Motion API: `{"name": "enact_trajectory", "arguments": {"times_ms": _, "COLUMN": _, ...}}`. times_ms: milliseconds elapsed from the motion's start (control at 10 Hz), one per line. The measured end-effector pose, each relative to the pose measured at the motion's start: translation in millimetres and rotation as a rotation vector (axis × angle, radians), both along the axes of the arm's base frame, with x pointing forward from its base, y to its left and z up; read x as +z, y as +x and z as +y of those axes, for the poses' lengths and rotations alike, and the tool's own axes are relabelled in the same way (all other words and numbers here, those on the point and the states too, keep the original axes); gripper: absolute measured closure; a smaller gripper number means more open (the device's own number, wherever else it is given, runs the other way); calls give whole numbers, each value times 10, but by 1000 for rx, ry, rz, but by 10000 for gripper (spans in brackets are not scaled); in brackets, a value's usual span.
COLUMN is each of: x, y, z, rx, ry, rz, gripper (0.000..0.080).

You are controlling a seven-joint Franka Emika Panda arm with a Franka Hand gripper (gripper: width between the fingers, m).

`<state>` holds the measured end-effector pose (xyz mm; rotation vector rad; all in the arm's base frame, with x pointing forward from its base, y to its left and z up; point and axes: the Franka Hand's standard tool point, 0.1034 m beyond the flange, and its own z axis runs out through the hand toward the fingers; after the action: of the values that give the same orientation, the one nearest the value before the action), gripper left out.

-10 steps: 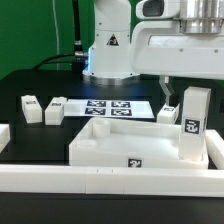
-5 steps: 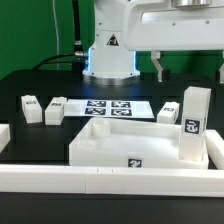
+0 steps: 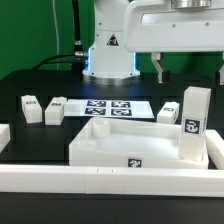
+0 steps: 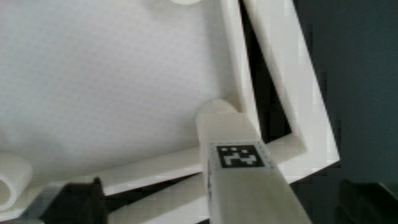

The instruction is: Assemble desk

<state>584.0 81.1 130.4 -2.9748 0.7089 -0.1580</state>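
The white tray-like tabletop (image 3: 120, 143) lies in the middle of the black table. One white leg (image 3: 195, 122) stands upright in its corner at the exterior view's right, tag facing front. My gripper (image 3: 190, 66) hangs open and empty near the top of that leg, with one dark finger (image 3: 160, 68) showing. In the wrist view the upright leg (image 4: 240, 165) rises from the tabletop's corner (image 4: 107, 90) between my spread dark fingers (image 4: 71, 203). Two legs (image 3: 33, 108) (image 3: 56, 110) lie at the exterior view's left. Another leg (image 3: 169, 113) lies behind the tabletop at the right.
The marker board (image 3: 118, 108) lies flat behind the tabletop, in front of the robot base (image 3: 108, 55). Long white border rails run along the front (image 3: 110, 181) and the right side (image 3: 216, 150), with a rail end at the left (image 3: 3, 136).
My gripper has risen up and away from beside the upright leg's top a second ago. The leg stays standing in the tabletop's corner. Nothing on the table has moved in the last half second.
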Motion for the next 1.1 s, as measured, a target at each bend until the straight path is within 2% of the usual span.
{"name": "enact_trajectory", "arguments": {"times_ms": 200, "x": -78, "y": -292, "z": 56, "rx": 19, "ry": -3, "rz": -2, "gripper": 150}}
{"name": "enact_trajectory", "arguments": {"times_ms": 400, "x": -209, "y": -565, "z": -70, "rx": 51, "ry": -11, "rz": -15, "gripper": 150}}
{"name": "enact_trajectory", "arguments": {"times_ms": 900, "x": -218, "y": -560, "z": -53, "rx": 52, "ry": -10, "rz": -12, "gripper": 150}}
{"name": "enact_trajectory", "arguments": {"times_ms": 1100, "x": -408, "y": -838, "z": -104, "rx": 41, "ry": -19, "rz": -49, "gripper": 150}}
